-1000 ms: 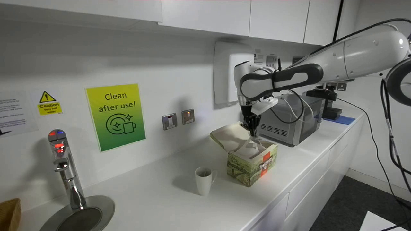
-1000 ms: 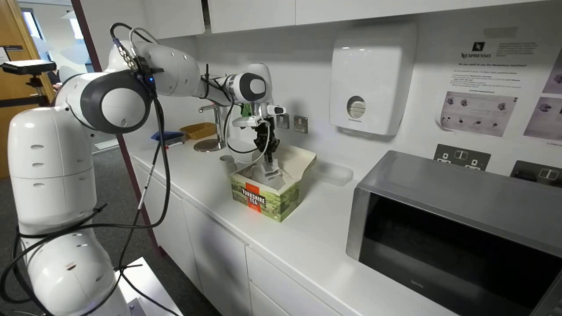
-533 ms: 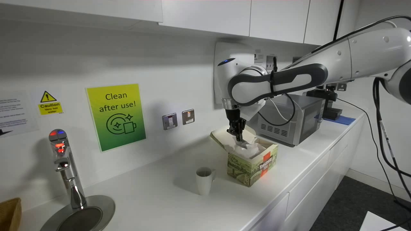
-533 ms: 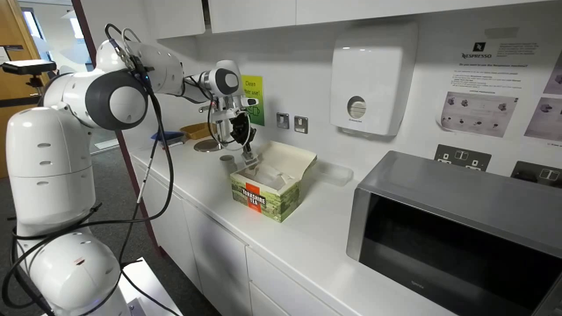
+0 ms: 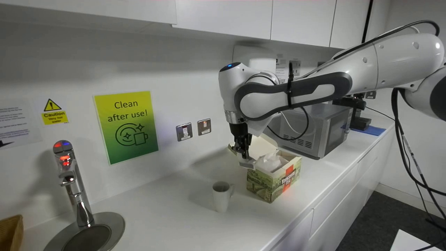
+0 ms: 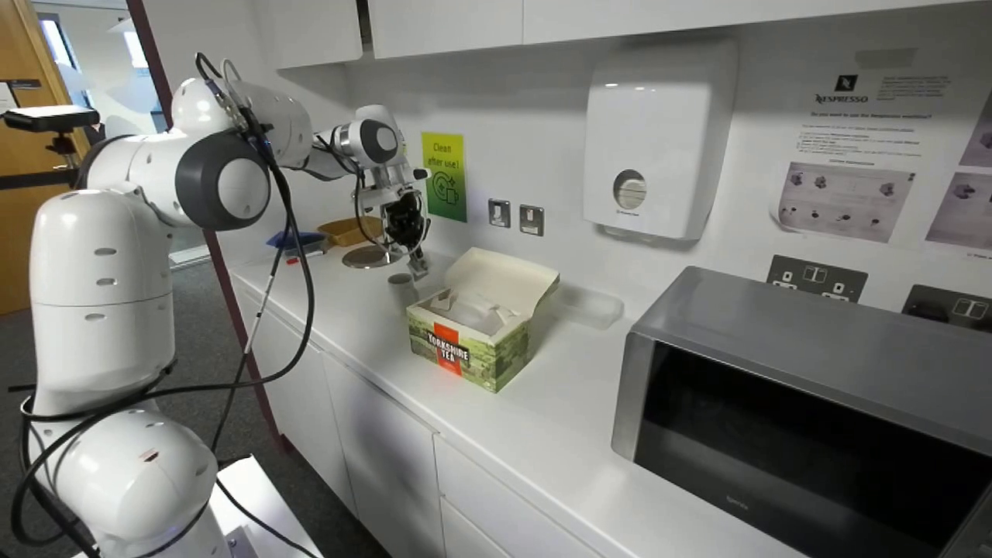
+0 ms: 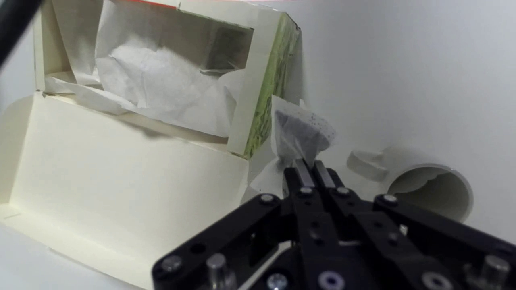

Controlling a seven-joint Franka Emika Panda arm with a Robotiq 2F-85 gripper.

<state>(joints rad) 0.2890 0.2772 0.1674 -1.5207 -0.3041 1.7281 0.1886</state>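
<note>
My gripper (image 7: 310, 166) is shut on a pale tea bag (image 7: 302, 131), pinched at its tips; another pale corner beside the left finger may belong to a second bag. In both exterior views the tea bag (image 5: 246, 163) hangs below the fingers, above the counter between box and mug. The green Yorkshire Tea box (image 6: 473, 356) stands with its lid raised and crumpled white paper (image 7: 161, 80) inside. A white mug (image 5: 221, 200) stands upright near the box, and in the wrist view the mug (image 7: 411, 161) lies just right of the fingertips, its handle facing them.
A microwave (image 6: 806, 403) stands on the counter beyond the box. A clear plastic tray (image 6: 593, 306) sits by the wall behind the lid. Farther off are a tap (image 5: 75, 188) with a round drain (image 5: 104, 223) and a wicker basket (image 5: 12, 232). Cupboards (image 5: 223, 15) hang overhead.
The gripper has travelled from over the open box, past its rim, toward the mug's side, carrying the tea bag with it. Box and mug look unmoved.
</note>
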